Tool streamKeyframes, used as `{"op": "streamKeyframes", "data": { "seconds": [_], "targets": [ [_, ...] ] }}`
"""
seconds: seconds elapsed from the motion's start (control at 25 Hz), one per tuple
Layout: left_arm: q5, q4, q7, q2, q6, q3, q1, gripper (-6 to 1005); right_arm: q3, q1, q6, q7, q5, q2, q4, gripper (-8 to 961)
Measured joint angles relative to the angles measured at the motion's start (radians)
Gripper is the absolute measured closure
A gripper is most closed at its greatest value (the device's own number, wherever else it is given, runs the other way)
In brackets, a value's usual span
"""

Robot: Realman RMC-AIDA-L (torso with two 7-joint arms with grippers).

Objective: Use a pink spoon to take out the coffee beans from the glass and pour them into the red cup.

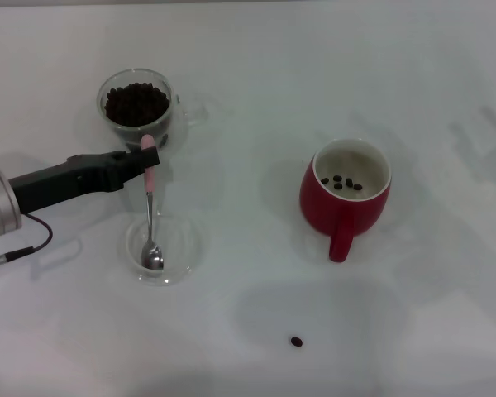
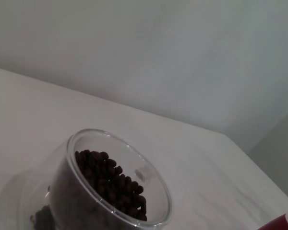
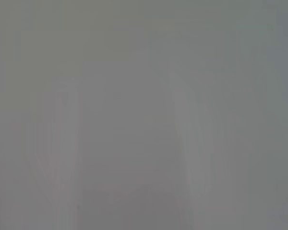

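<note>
Pink-handled metal teaspoon [image 1: 150, 207] held at its handle end by my left gripper [image 1: 146, 157], bowl resting in the shallow clear glass dish [image 1: 184, 248].

Head view: I read the fingers as closed narrow on the pink tip, just beside the small clear double-walled glass [image 1: 178, 116] full of dark coffee beans [image 1: 136, 102]; the rounded dark red mug [image 1: 345, 198] stands well apart on the white worktop [image 1: 430, 314] holding a few beans, and one stray bean [image 1: 296, 341] lies nearer me. To scoop well, I'd keep the bowl level. Left wrist view: glass [image 2: 156, 191] and beans [image 2: 110, 179] are close. Right wrist view: blank grey; right gripper unseen.
</note>
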Motion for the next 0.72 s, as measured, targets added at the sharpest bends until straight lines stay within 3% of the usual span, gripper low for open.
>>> {"op": "streamKeyframes", "data": {
  "seconds": [0.48,0.72],
  "targets": [
    [0.008,-0.008,0.005,0.011,0.001,-0.001,0.001,765,0.0,0.007,0.011,0.005,0.0,0.0,-0.004,319],
    [-0.001,0.004,0.129,0.014,0.023,-0.039,0.004,707,0.002,0.007,0.015,0.01,0.001,0.0,-0.006,319]
  ]
}}
